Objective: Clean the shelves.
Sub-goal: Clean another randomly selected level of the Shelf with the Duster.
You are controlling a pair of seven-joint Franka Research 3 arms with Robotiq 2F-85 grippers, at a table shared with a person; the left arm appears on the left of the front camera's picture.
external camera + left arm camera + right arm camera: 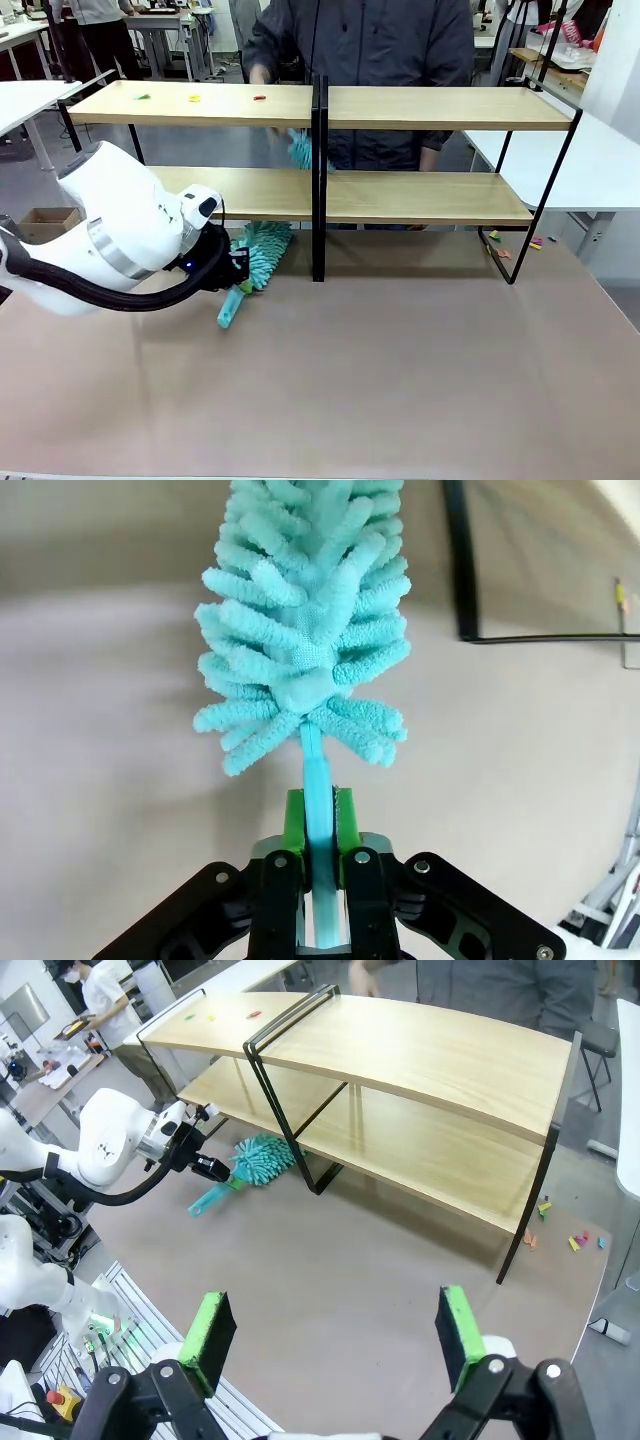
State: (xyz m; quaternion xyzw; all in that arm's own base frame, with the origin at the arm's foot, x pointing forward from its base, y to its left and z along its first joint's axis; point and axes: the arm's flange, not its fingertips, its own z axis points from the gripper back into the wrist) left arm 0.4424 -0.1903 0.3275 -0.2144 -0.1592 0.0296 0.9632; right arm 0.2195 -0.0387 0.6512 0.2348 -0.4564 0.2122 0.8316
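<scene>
The shelves (pixel 420 108) stand across the far half of the table, two light wooden tiers on a black frame, also in the right wrist view (pixel 420 1055). My left gripper (pixel 236 272) is shut on the handle of a teal fluffy duster (pixel 262 244) low over the table, in front of the left half of the lower shelf. In the left wrist view the green pads (pixel 294 818) clamp the handle and the duster head (pixel 305 610) points towards the black frame (pixel 459 560). My right gripper (pixel 333 1335) hangs open high above the table, with nothing between its fingers.
Small coloured bits (pixel 194 98) lie on the top left shelf. More bits (pixel 503 254) lie on the table by the right shelf leg. A person behind the shelves holds a second teal duster (pixel 300 150) near the central upright. White tables flank both sides.
</scene>
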